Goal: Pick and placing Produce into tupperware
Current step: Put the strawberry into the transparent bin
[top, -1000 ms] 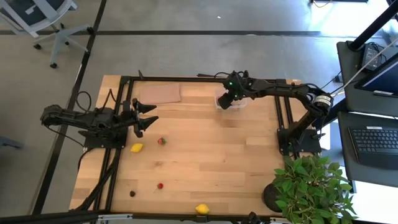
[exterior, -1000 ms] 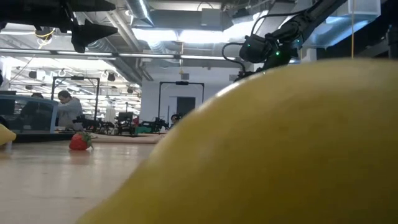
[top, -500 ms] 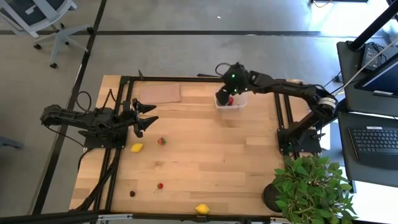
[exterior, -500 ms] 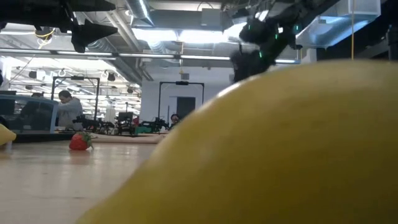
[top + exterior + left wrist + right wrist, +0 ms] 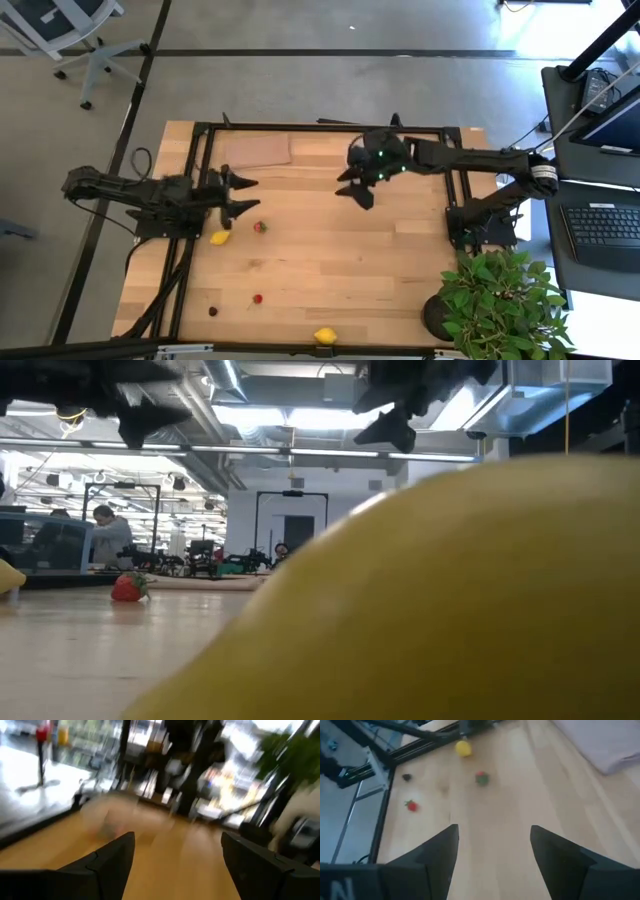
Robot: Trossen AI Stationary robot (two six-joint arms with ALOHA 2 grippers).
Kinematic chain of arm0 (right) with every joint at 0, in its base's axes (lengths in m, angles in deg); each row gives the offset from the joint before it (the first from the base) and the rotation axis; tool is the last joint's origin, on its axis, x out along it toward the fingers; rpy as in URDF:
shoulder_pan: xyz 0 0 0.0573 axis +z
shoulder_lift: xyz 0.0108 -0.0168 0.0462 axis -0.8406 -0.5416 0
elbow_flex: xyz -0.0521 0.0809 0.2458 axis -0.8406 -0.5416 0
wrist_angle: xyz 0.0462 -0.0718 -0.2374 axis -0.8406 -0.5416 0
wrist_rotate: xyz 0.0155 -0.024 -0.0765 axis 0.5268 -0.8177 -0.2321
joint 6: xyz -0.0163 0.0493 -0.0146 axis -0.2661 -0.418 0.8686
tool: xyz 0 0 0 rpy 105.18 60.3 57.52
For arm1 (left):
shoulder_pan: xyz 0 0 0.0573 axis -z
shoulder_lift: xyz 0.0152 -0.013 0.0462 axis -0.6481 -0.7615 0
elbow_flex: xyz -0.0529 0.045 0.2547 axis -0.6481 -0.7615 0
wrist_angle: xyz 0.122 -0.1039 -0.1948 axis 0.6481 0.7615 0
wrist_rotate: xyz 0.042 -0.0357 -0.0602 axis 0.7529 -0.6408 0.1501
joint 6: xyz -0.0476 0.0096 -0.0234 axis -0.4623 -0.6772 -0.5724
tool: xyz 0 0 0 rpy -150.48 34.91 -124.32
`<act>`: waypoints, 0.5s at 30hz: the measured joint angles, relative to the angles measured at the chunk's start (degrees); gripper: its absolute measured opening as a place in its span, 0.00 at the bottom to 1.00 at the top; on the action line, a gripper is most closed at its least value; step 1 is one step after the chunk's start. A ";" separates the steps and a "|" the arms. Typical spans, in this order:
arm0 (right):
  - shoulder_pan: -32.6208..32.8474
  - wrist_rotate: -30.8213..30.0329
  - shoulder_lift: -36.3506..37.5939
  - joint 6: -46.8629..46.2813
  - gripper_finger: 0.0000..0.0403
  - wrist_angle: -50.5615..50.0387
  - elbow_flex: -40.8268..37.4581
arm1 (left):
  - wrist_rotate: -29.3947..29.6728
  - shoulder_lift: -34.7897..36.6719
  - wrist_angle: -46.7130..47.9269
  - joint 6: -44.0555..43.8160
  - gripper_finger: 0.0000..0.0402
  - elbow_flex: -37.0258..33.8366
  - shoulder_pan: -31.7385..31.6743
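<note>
Produce lies scattered on the wooden table: a lemon (image 5: 220, 237) and a strawberry (image 5: 260, 227) near my left gripper, a small red piece (image 5: 257, 298), a dark berry (image 5: 213, 311) and a second lemon (image 5: 324, 336) at the near edge. That lemon (image 5: 450, 610) fills the low view. My right gripper (image 5: 357, 190) hangs open above the table's far middle, empty. Its wrist view shows the lemon (image 5: 463, 748) and the strawberry (image 5: 481, 778) ahead. My left gripper (image 5: 238, 195) stands open and empty at the left. The tupperware is hidden under my right arm.
A flat brown sheet (image 5: 257, 150) lies at the far left of the table. A potted plant (image 5: 500, 300) stands off the near right corner. Black frame rails (image 5: 320, 127) border the far and side edges. A person (image 5: 108, 535) sits in the room behind.
My right gripper has risen from the tub at the far edge and swung toward the table's near left. Its arm now covers the tub. Half a second ago a red piece showed inside the tub.
</note>
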 joint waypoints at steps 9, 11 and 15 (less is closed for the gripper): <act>3.17 -6.21 -0.04 -4.90 0.61 4.61 -6.21 | -1.56 -20.84 22.24 2.01 0.71 12.35 0.00; 3.17 -6.30 -0.09 -5.95 0.61 4.50 -6.87 | -4.11 -24.74 28.94 1.38 0.71 16.17 0.00; 3.15 -6.30 -0.04 -6.08 0.61 5.11 -7.92 | -8.32 -32.08 41.91 -2.44 0.71 21.64 0.48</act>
